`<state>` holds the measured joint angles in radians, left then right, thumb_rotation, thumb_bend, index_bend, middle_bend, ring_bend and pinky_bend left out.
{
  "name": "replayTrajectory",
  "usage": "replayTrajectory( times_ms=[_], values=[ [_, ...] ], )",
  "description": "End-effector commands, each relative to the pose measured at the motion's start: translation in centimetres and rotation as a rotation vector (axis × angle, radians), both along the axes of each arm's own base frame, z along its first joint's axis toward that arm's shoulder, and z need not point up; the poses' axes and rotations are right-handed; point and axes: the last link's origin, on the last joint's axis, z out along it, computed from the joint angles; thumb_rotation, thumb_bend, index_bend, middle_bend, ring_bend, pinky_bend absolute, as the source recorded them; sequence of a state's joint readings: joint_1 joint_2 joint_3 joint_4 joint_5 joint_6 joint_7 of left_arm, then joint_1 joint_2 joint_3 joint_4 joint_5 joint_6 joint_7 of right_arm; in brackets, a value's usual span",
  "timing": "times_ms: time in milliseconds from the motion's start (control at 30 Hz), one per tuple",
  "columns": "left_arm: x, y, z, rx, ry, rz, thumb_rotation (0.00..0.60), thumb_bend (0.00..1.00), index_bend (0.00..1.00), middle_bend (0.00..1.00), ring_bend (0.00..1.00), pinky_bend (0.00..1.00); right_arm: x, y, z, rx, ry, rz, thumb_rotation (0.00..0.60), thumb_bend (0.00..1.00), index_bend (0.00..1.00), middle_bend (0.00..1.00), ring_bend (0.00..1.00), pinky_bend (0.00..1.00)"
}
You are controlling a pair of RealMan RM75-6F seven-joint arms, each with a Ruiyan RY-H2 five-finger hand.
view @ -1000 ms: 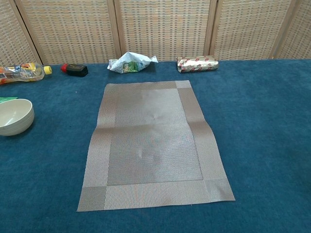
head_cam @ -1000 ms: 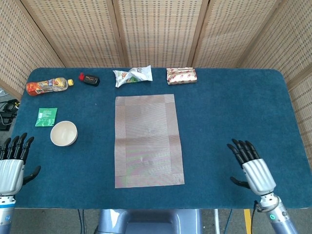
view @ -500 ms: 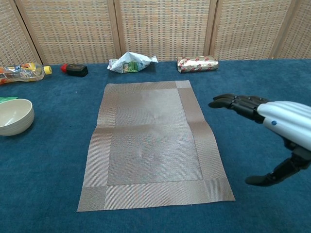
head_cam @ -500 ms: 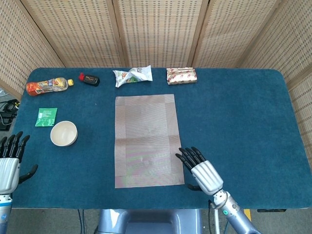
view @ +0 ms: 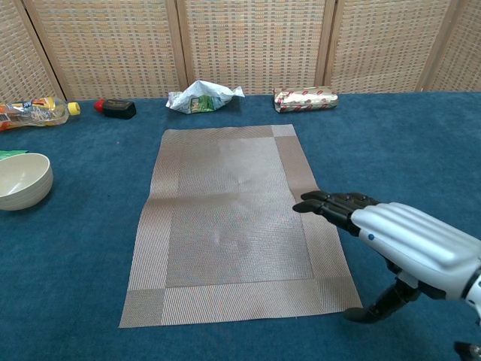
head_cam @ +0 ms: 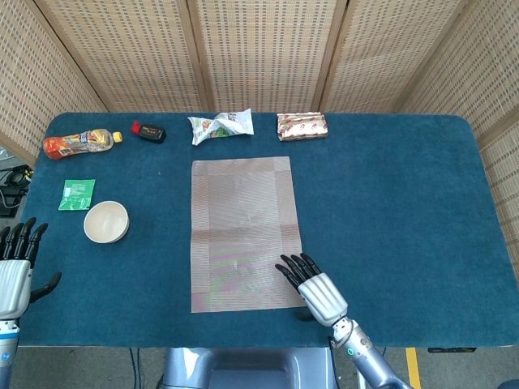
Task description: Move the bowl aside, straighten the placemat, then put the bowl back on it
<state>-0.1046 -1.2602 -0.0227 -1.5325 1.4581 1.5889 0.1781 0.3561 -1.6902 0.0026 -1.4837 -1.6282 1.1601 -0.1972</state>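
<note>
The cream bowl [head_cam: 106, 221] [view: 22, 180] sits on the blue cloth, left of the grey woven placemat [head_cam: 243, 231] [view: 225, 226]. The mat lies flat in the middle with a slight ripple along its right edge. My right hand [head_cam: 312, 290] [view: 398, 241] hovers with fingers spread above the mat's near right corner, thumb hanging low, holding nothing. My left hand [head_cam: 16, 267] is at the near left table edge, fingers apart and empty, below and left of the bowl.
Along the far edge lie a drink bottle [head_cam: 79, 143], a small black item with a red cap [head_cam: 149, 131], a crumpled snack bag [head_cam: 220, 125] and a foil-wrapped pack [head_cam: 302, 126]. A green packet [head_cam: 77, 194] lies just behind the bowl.
My right hand has swept left from the right side of the table to the mat's near right corner. My left hand has shifted slightly toward the left edge.
</note>
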Motion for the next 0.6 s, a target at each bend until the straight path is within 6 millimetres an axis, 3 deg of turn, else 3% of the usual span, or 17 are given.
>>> replayTrajectory(
  times_ms=[33, 600],
  values=[
    [-0.1, 0.1, -0.2, -0.008, 0.004, 0.006, 0.6, 0.23, 0.07, 0.0, 0.0, 0.0, -0.4, -0.4, -0.4, 0.003, 0.002, -0.02, 0.6, 0.02, 0.11, 0.0, 0.0, 0.0],
    [-0.5, 0.6, -0.7, -0.016, 0.014, 0.028, 0.6, 0.23, 0.07, 0.0, 0.0, 0.0, -1.5, -1.1, -1.2, 0.047, 0.033, -0.07, 0.6, 0.02, 0.11, 0.0, 0.0, 0.0]
  ],
)
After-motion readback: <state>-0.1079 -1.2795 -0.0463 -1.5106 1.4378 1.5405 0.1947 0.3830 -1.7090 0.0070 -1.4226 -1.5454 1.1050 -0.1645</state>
